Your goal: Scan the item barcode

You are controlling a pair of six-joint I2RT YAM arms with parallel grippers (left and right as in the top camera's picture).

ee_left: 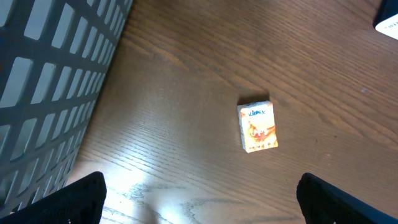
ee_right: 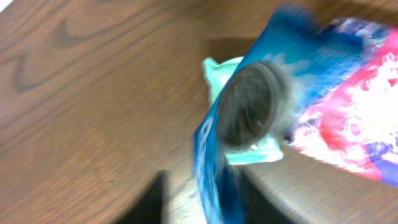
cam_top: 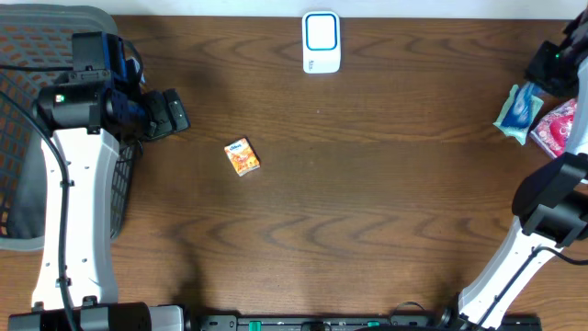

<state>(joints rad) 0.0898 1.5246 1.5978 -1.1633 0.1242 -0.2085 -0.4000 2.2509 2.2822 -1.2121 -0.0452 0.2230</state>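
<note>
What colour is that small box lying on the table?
The small box is orange with a white top; clearest in the left wrist view.

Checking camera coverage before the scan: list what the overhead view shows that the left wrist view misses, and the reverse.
Overhead only: the whole white scanner at the table's far edge, the blue packet and pink packet at the right, and the right arm. Left wrist only: the print on the small orange box up close, seen between the open fingers of the left gripper. Both: that box lying alone on the wooden table, with the mesh basket at the left.
</note>
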